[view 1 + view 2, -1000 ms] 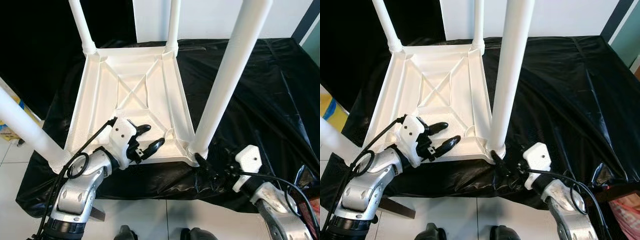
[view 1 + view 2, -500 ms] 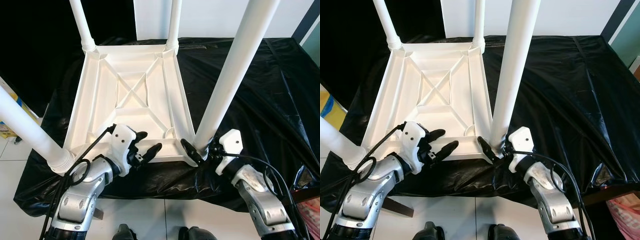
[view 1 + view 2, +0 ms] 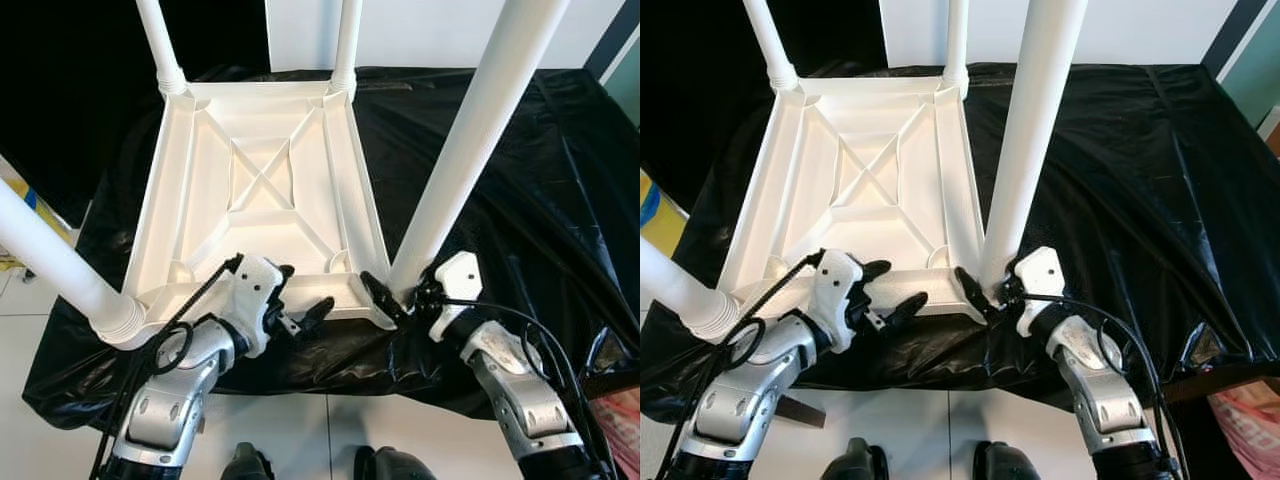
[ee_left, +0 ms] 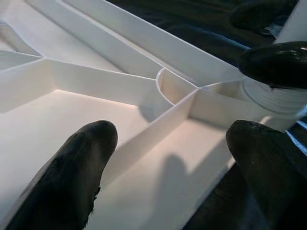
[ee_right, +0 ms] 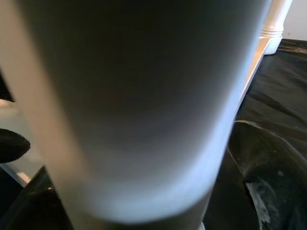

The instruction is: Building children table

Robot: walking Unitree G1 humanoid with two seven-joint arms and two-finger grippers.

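While upturned on the black-draped tabletop (image 3: 560, 150) with four legs seated, children's table (image 3: 260, 190): leg-fastening step judged near its end, next move calling for a firm twist or press of the near leg (image 3: 470, 150) into its corner socket. Right gripper (image 3: 395, 300): fingers spread around that leg's base, contact uncertain. Left gripper (image 3: 300, 315): released, fingers wide over the near rim, holding nothing.

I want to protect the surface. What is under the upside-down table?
A black sheet lies under the white table and drapes over the near edge. Whatever supports the sheet is covered, so it cannot be told.
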